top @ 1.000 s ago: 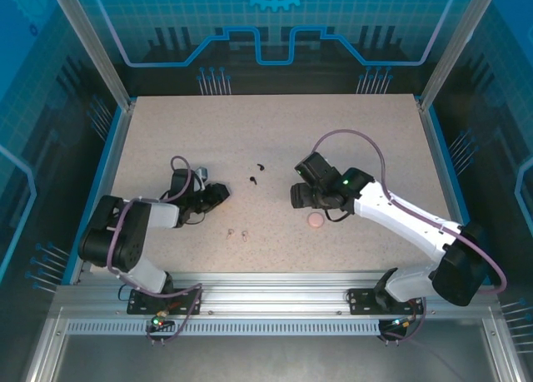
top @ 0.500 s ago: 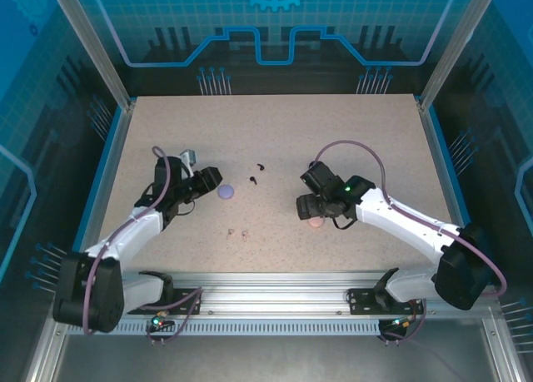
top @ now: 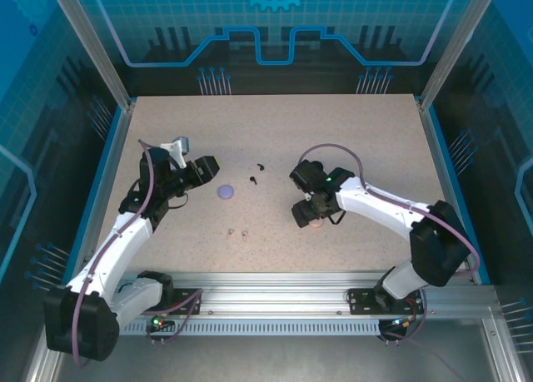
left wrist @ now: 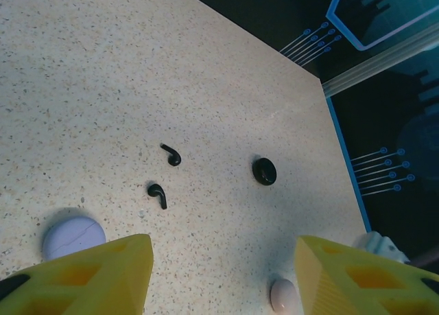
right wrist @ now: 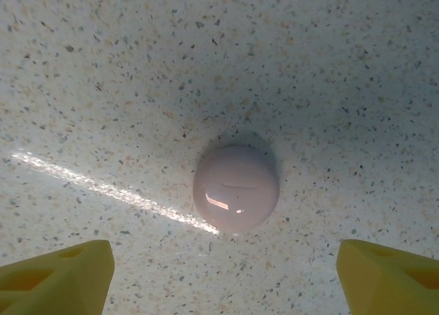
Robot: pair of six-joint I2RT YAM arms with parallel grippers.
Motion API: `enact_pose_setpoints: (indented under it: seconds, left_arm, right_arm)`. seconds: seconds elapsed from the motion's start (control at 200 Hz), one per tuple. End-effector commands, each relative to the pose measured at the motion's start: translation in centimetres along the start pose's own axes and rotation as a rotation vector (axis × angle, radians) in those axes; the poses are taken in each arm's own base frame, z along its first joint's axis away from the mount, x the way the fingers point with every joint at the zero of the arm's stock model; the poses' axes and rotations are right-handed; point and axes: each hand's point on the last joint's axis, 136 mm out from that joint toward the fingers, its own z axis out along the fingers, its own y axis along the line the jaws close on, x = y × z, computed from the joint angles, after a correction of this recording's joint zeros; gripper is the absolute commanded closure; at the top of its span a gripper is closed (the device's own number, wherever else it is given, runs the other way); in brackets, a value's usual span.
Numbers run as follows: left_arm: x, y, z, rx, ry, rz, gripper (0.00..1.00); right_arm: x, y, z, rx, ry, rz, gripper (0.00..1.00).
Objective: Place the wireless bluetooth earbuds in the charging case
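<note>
The tabletop (top: 350, 132) is pale and speckled, with blue glowing walls all around it.

On the left, the left gripper (left wrist: 223, 267) hangs above the tabletop. Its yellow fingers (left wrist: 89, 277) are spread apart and there is nothing between them. Just beside it lies a round lavender case (top: 224, 191), flat on the tabletop with its lid shut.

Nearer the front edge lie a tiny pale pink stemmed earbud (top: 231, 231) and a second pale pink earbud (top: 245, 233), side by side. They are out on the tabletop, not in any case.

Farther back, in the middle, lie a tiny black stemmed earbud (left wrist: 157, 194) and a second black earbud (left wrist: 171, 154), close together. They are loose too. A round black case (left wrist: 264, 171) sits a little to the right of them.

On the right, the right gripper (right wrist: 225, 260) hangs right over a round pale pink case (right wrist: 236, 189). Its fingers are wide apart, one on each side, and they do not touch the case. That lid is shut.
</note>
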Motion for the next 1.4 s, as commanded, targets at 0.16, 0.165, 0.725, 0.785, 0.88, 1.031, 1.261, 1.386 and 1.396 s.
enact_pose_setpoints:
  seconds: [0.16,0.165,0.725,0.785,0.88,1.031,1.261,1.386,1.396]
  left_arm:
    - [-1.3,-2.2,-1.2,0.05,-0.009,0.047,0.4]
    - [-1.2,-2.2,-1.2,0.049,-0.008,0.047,0.4]
    - [-1.1,-3.7,-0.8,0.079,-0.015,0.075,0.4]
    - [-0.9,-3.9,-0.7,0.082,-0.009,0.081,0.4]
    - [-0.7,-4.2,-0.5,0.087,-0.003,0.091,0.4]
    - [-0.7,-4.6,-0.4,0.092,0.003,0.106,0.4]
    - [-0.5,-4.7,-0.2,0.096,0.006,0.114,0.4]
    - [-0.4,-4.6,0.0,0.094,0.007,0.112,0.4]
    - [-0.4,-4.6,0.0,0.094,0.007,0.111,0.4]
  right_arm:
    - [0.5,-1.0,2.9,0.071,0.075,0.12,0.16]
    - [0.5,-0.9,3.0,0.07,0.075,0.124,0.16]
    - [1.1,-1.0,6.1,0.035,0.111,0.209,0.29]
    - [1.2,-0.9,6.2,0.029,0.113,0.207,0.31]
    - [1.2,-1.0,6.5,0.029,0.119,0.209,0.34]
    - [1.4,-0.9,7.0,0.023,0.128,0.207,0.38]
    - [1.8,-0.6,7.6,0.009,0.143,0.207,0.43]
    - [2.1,-0.4,7.7,-0.003,0.145,0.209,0.51]
    - [2.1,-0.4,7.7,-0.004,0.144,0.209,0.52]
